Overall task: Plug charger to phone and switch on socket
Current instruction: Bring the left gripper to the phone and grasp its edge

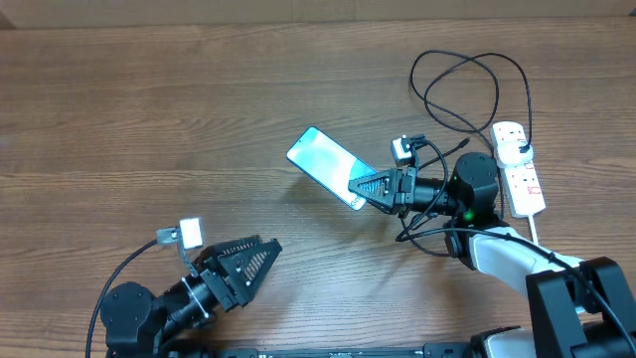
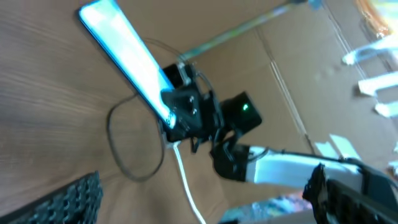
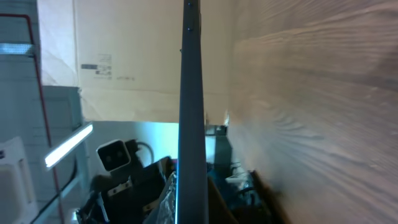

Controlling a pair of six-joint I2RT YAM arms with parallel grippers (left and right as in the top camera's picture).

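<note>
Right tool (image 1: 366, 189) tight on edge of phone (image 1: 318, 156)

Both arms were black. The left tool (image 1: 264, 266) and the right tool (image 1: 356, 186) had triangular fingers with latticed faces. A small grey-white camera box (image 1: 189, 234) was mounted at each wrist, trailing a thin black cable (image 1: 134, 253). The right arm had a white link (image 1: 502, 256) and a green light (image 1: 466, 213).
</note>
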